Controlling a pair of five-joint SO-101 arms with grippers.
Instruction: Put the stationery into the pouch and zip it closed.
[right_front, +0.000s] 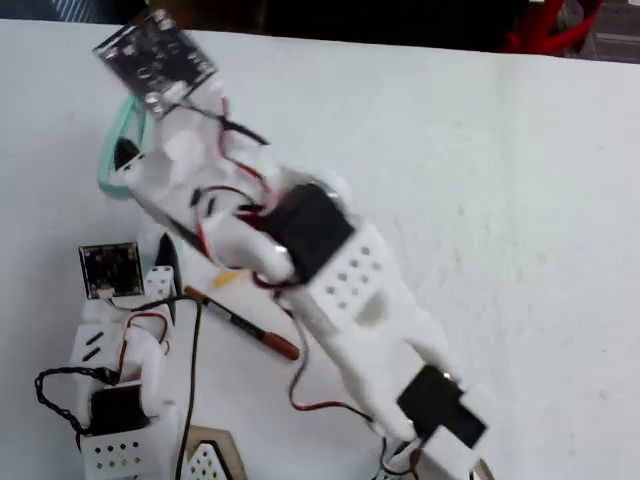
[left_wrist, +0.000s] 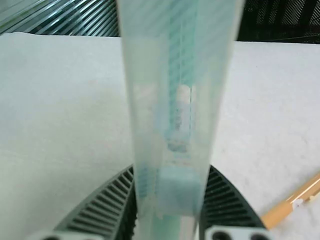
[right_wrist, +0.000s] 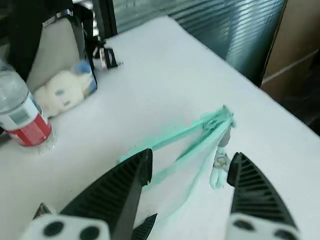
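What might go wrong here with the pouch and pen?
The pen lies out on the table while the left end effector clamps the teal pouch; zipping now would leave it out. The right end effector hangs open by the small zipper pull, which may slip from its grip.

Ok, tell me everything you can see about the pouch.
The pouch is a translucent, soft, plastic-looking case with a teal zip edge and a small pull hanging at one end. It stands on edge on the white table, toward the far left in the high view. The left gripper clamps it from both sides; the right gripper hovers open above its mouth, which looks parted. Its contents cannot be made out.
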